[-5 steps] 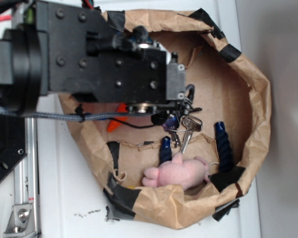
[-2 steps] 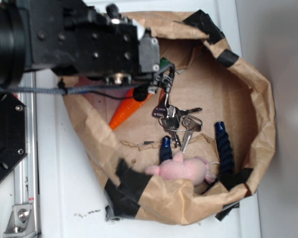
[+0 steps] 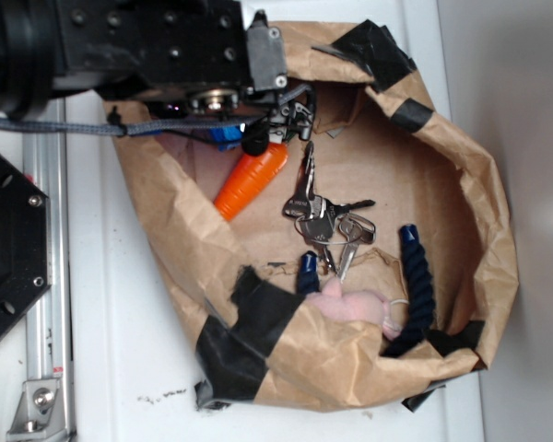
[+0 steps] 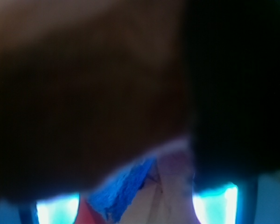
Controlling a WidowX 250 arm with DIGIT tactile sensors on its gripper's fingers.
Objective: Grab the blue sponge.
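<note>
One sliver of the blue sponge (image 3: 225, 138) peeks from under the arm at the paper bag (image 3: 461, 184) top-left, just beside the carrot (image 3: 250, 180), w/ gripper (image 3: 290, 115) over it, jaw state can't tell.

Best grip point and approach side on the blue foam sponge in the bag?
Probably its exposed edge. Only a sliver of the flat blue foam sponge shows, beside the orange carrot's top end, under the black gripper. Coming from above looks best: the brown paper bag's wall blocks the side. The wrist view is too blurred to set jaw alignment.
</note>
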